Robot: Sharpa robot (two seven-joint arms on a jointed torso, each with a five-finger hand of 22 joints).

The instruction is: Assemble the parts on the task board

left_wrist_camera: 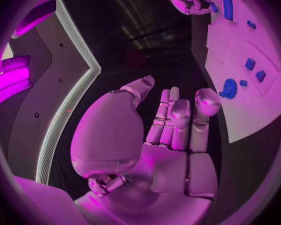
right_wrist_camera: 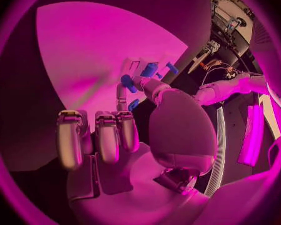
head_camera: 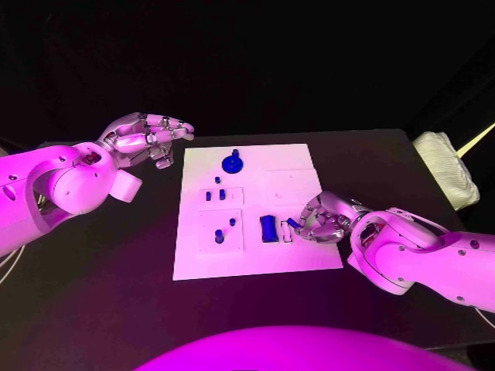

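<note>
Right hand (head_camera: 323, 219) sits low over the right half of the task board (head_camera: 253, 267), near its front edge, and I cannot tell whether its curled fingers grip anything; small blue parts show close by its fingertips (right_wrist_camera: 129, 82) in the right wrist view. I see my left hand (head_camera: 147, 137) off the board's far left corner, above the black table (head_camera: 91, 309), fingers loosely bent and apart, holding nothing. On the board, a round blue part (head_camera: 233, 163) stands by the far edge, a long blue block (head_camera: 269, 229) lies just beside the right hand, and small blue pieces (head_camera: 219, 236) sit along the left half.
</note>
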